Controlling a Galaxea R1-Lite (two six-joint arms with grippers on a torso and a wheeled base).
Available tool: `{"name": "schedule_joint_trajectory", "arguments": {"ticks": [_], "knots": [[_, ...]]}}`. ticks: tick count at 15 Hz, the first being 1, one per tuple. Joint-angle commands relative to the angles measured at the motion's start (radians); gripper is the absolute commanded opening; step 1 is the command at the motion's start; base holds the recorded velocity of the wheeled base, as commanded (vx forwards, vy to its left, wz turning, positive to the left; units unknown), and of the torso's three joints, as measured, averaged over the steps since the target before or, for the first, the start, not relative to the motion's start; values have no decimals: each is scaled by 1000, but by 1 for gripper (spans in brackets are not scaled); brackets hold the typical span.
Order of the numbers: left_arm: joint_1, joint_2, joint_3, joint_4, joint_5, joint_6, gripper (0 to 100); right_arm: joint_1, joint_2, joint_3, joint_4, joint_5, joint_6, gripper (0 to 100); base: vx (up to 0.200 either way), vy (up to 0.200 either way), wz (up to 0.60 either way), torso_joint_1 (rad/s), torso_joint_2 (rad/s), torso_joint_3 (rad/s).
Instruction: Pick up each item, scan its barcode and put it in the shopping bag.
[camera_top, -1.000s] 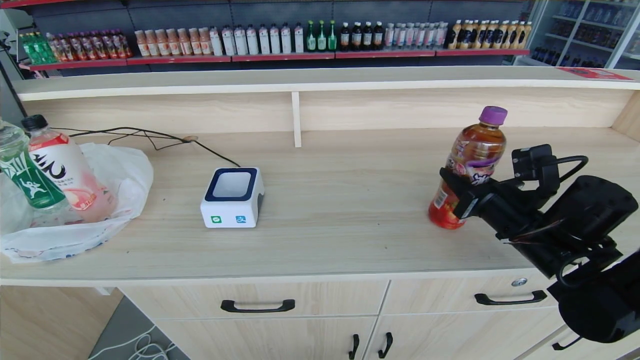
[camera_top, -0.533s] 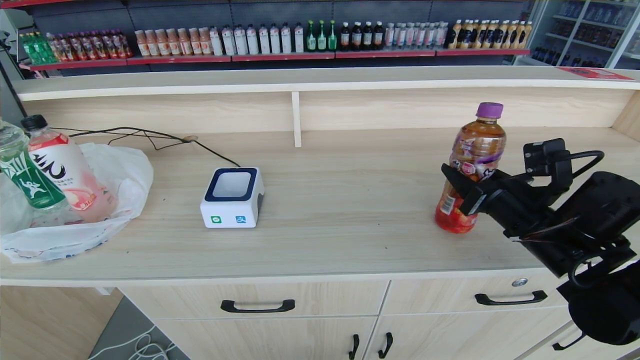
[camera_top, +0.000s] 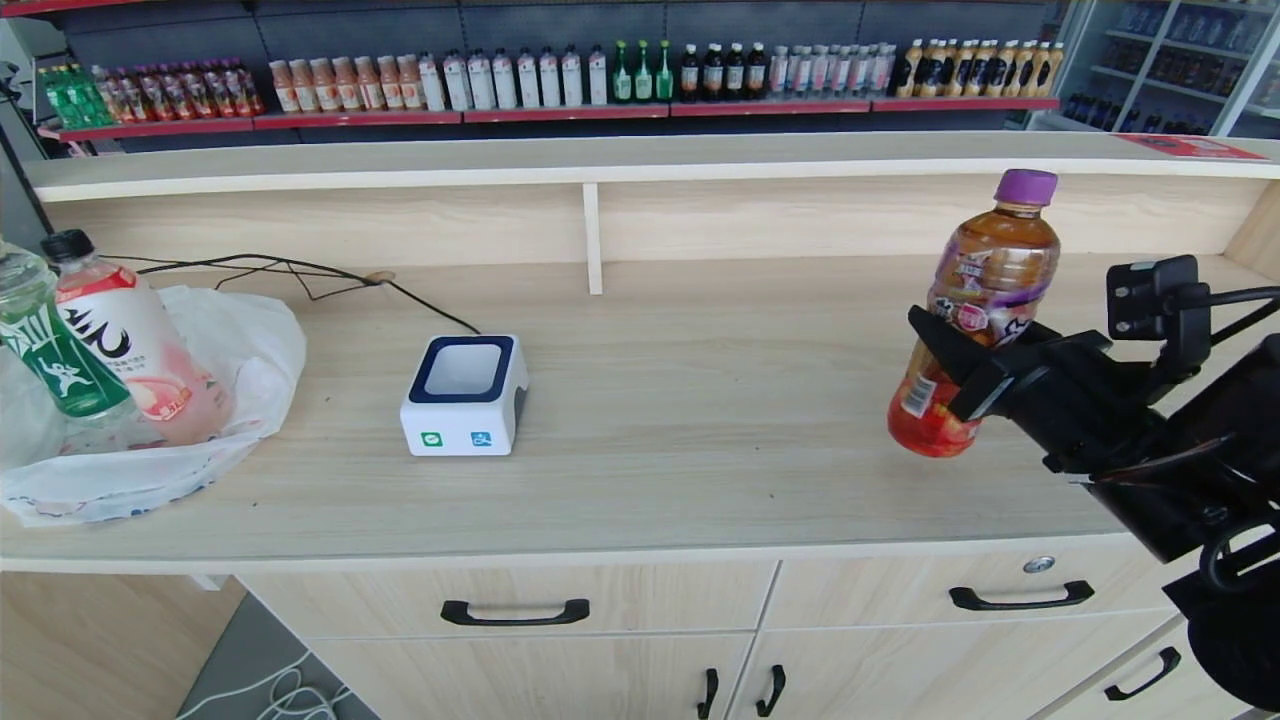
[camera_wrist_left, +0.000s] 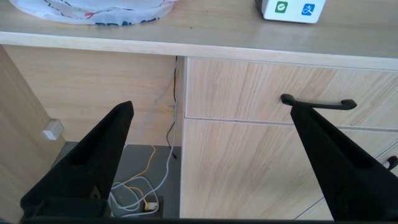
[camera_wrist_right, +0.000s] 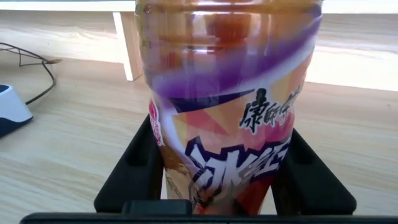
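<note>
My right gripper (camera_top: 975, 365) is shut on an iced tea bottle (camera_top: 978, 310) with a purple cap, held upright just above the right end of the counter. The bottle's purple and red label (camera_wrist_right: 230, 124) sits between the black fingers (camera_wrist_right: 134, 168) in the right wrist view. The white and blue barcode scanner (camera_top: 466, 393) stands at the counter's middle left. A white shopping bag (camera_top: 150, 440) lies at the far left, holding a pink bottle (camera_top: 130, 340) and a green bottle (camera_top: 45, 345). My left gripper (camera_wrist_left: 211, 162) hangs open in front of the counter edge, facing the drawer fronts.
A black cable (camera_top: 300, 275) runs from the scanner toward the back left. A raised wooden ledge (camera_top: 640, 165) with a divider (camera_top: 592, 240) borders the counter's rear. Drawers with black handles (camera_top: 515, 611) lie under the counter. Shelves of bottles (camera_top: 640, 75) stand behind.
My right gripper has lifted the iced tea bottle off the counter and carried it up and a little to the right. The bag, scanner and left arm have stayed put.
</note>
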Motion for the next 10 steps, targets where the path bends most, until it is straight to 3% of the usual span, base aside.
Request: {"name": "schedule_joint_trajectory", "arguments": {"ticks": [1,10], "knots": [[1,1,0,0,0,0,100,12,-63,-1,-2,0,7,0,0,0,0,0,0,0],[1,1,0,0,0,0,100,69,-172,42,-2,0,48,0,0,0,0,0,0,0]]}}
